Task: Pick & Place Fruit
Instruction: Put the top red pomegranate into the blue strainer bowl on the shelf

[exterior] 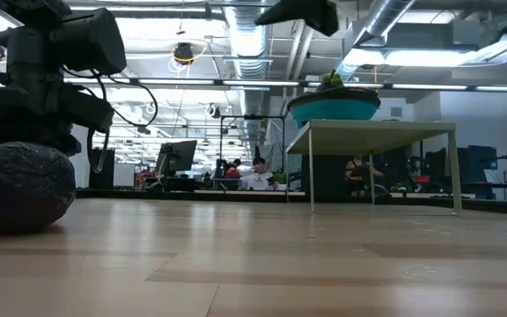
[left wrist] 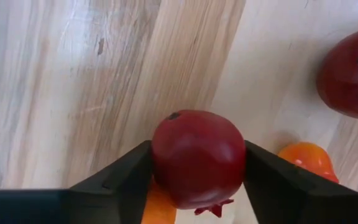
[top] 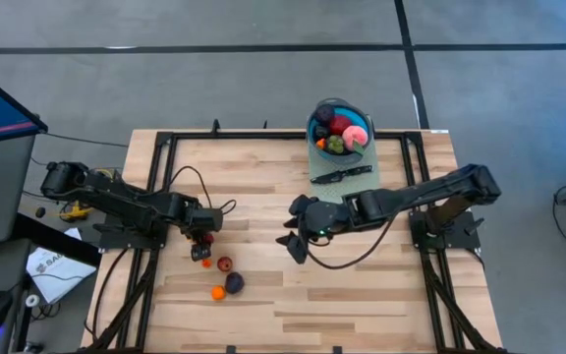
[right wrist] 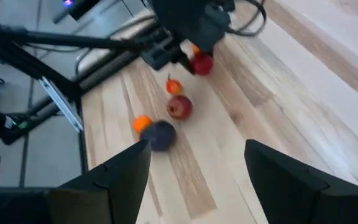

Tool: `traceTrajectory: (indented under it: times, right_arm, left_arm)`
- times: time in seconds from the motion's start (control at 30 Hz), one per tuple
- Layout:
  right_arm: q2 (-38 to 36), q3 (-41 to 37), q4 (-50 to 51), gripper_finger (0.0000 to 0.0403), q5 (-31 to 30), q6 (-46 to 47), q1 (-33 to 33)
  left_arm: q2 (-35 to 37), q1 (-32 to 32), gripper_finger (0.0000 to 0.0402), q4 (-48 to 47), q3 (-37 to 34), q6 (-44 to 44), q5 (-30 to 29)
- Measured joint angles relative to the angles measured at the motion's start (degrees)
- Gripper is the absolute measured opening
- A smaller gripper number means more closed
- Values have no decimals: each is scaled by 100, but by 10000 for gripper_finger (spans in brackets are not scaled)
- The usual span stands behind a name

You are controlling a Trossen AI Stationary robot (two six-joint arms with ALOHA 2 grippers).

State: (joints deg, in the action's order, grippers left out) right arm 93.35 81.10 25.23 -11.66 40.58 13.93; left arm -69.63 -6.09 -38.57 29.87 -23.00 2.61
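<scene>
My left gripper [top: 202, 236] [left wrist: 196, 163] is over the table's left part, shut on a red fruit [left wrist: 197, 146] [right wrist: 202, 63]. Below it on the wood lie a small orange piece [top: 205, 263] [left wrist: 307, 159], a red fruit [top: 224, 264] [right wrist: 179, 107], a dark purple fruit [top: 235, 282] [exterior: 20, 187] and an orange one [top: 218, 292] [right wrist: 142, 123]. More fruit fills the teal bowl [top: 314, 126] [exterior: 334, 107] at the far edge. My right gripper [top: 296, 232] [right wrist: 194, 168] hangs open over the table's middle and touches nothing. My left gripper pinches the red fruit between its two fingers [left wrist: 132, 167], one on each side of its round body [left wrist: 160, 149]. The fingers come from above, pointing down. The fruit's small crown [left wrist: 213, 208] points back toward the wrist. It appears to rest on the wood.
The bowl stands on a pale green raised board [top: 357, 162] [exterior: 368, 128] at the far edge, with a black knife [top: 342, 174] beside it. A black frame [top: 165, 147] borders the table top. A cable [top: 199, 182] loops over the wood near the left arm.
</scene>
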Motion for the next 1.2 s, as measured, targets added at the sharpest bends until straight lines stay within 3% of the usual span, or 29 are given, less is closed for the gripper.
traceTrajectory:
  times: [0.17,0.4,0.67,0.8,0.87,1.0,1.2]
  right_arm:
    - [-261,-5,231,255,-4,129,72]
    - [-859,-5,344,255,-26,-6,356]
    - [-868,0,384,255,-83,-809,512]
    - [-645,-1,136,255,-41,-2070,521]
    - [-573,-2,163,255,-363,-2536,569]
    - [-401,1,91,256,-1422,-2532,568]
    - [-175,-20,-64,298,-1982,-2358,373]
  left_arm:
    - [2,0,181,8,2,-29,58]
    - [24,290,197,427,588,-1021,1112]
    - [26,1283,189,3286,1113,-3287,2158]
    - [26,1662,198,4442,1115,-4379,2398]
    - [26,1753,199,4717,1115,-4661,2400]
    - [24,1784,194,4809,1110,-4980,2419]
    - [26,1779,201,4993,1093,-5273,1966]
